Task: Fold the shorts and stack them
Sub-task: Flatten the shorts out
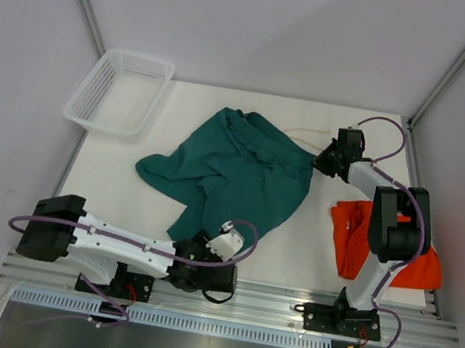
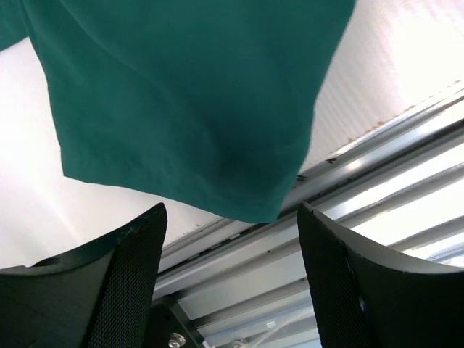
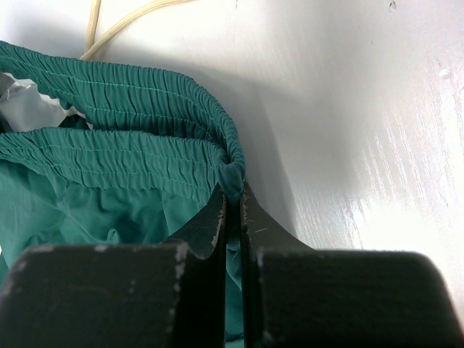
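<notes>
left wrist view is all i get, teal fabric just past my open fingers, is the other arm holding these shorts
Observer: Yes. The right gripper is shut on the elastic waistband of the teal shorts, at the waistband's right end.
Operator: are they folded yet
Observer: No. They lie spread and rumpled across the middle of the table.
Operator: where's the other pair
Observer: The orange shorts lie bunched at the right side, partly hidden by the right arm.
</notes>
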`<action>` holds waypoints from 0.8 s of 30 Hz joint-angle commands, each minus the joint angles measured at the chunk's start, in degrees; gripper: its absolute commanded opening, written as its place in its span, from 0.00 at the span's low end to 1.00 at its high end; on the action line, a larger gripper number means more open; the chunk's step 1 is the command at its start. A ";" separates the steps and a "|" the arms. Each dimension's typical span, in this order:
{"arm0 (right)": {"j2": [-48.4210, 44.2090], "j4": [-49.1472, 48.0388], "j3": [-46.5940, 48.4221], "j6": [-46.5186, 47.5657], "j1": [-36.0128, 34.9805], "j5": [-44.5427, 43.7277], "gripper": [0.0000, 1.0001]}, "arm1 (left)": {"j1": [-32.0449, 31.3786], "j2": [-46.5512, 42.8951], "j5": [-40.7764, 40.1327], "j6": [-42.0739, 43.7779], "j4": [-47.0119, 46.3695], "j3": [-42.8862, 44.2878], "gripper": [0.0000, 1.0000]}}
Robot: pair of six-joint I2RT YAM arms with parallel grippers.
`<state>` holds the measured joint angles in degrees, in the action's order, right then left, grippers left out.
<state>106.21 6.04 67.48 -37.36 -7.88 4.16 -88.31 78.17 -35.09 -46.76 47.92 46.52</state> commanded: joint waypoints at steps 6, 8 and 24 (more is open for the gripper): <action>0.05 -1.65 0.19 0.63 0.15 0.49 0.00 | -7.48 5.23 -5.86 -5.00 -1.87 6.82 0.69; 0.05 -1.74 0.10 0.63 0.15 0.49 0.00 | -8.72 7.86 -5.95 -4.48 -1.60 8.14 0.65; 0.13 -2.00 -0.25 0.36 0.15 0.67 0.00 | -5.38 6.91 -1.48 -2.28 -8.54 -0.02 0.52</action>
<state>106.21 5.67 67.48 -37.39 -7.86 4.58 -94.83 87.42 -37.32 -49.47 42.70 48.01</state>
